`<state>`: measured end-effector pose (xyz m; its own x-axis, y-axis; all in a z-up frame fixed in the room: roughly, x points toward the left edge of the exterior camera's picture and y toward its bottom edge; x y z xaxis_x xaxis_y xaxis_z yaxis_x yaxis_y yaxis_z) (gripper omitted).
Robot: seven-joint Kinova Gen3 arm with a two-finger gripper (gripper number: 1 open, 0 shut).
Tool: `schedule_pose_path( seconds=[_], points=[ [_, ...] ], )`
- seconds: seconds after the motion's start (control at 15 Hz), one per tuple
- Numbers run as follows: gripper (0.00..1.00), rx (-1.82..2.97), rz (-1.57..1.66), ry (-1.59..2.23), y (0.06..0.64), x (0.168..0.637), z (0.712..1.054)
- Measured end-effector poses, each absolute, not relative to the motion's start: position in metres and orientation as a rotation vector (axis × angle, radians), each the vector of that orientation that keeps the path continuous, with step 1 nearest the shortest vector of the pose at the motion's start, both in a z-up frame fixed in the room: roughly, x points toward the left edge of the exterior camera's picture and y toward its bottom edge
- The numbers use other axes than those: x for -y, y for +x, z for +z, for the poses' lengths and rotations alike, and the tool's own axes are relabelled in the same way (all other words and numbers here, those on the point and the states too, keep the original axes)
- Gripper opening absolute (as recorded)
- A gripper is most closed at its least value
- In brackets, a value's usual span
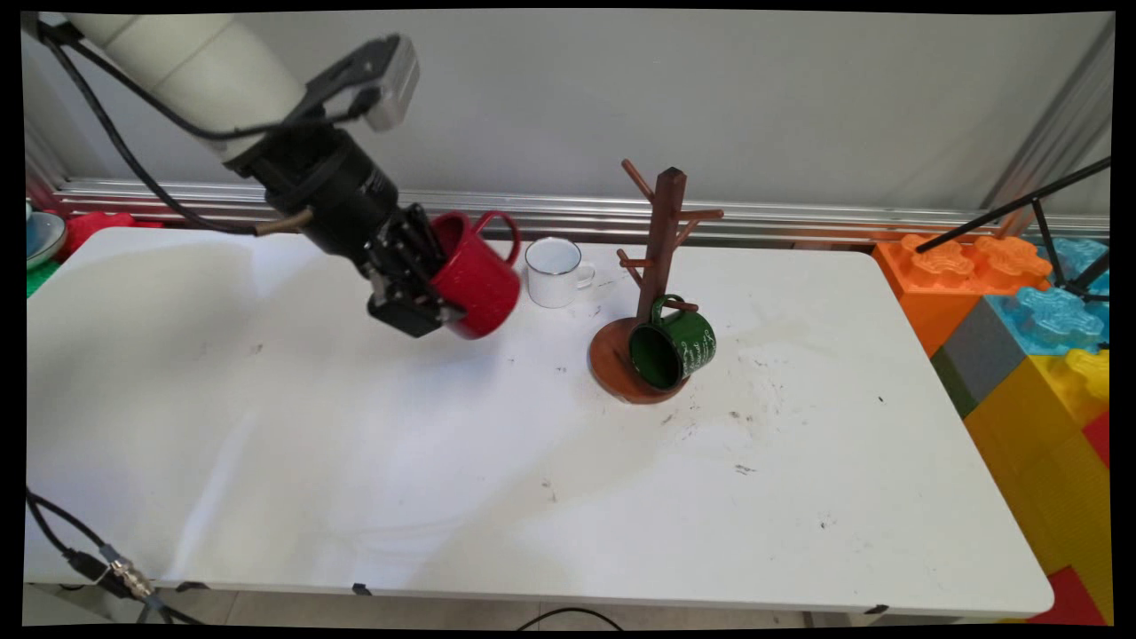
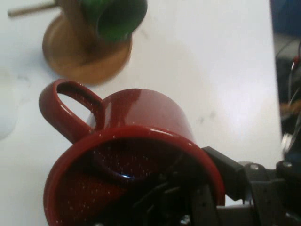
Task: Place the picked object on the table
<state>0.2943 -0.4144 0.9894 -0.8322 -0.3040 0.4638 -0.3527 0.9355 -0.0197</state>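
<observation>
My gripper (image 1: 437, 286) is shut on the rim of a red speckled mug (image 1: 475, 275), held tilted above the table's back left middle with its handle (image 1: 499, 227) pointing up. In the hand view the red mug (image 2: 141, 117) fills the lower frame, one finger inside its mouth and one outside. To the right stands a brown wooden mug tree (image 1: 658, 257) on a round base (image 1: 612, 359), with a green mug (image 1: 673, 344) hanging from a low peg. A small white mug (image 1: 556, 272) sits upright on the table between the red mug and the tree.
Large orange, blue and yellow toy blocks (image 1: 1029, 311) are stacked beyond the table's right edge. A black tripod leg (image 1: 1012, 209) crosses above them. A plate and red and green things (image 1: 53, 235) lie off the far left corner. A metal rail (image 1: 799, 217) runs along the wall.
</observation>
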Motion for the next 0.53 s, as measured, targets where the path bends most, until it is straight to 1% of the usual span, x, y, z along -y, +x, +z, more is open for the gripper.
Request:
schedule_pose_path(
  seconds=[0.53],
  points=[
    [0.00,2.814,0.196,0.313,0.306,0.449,0.940]
  ],
)
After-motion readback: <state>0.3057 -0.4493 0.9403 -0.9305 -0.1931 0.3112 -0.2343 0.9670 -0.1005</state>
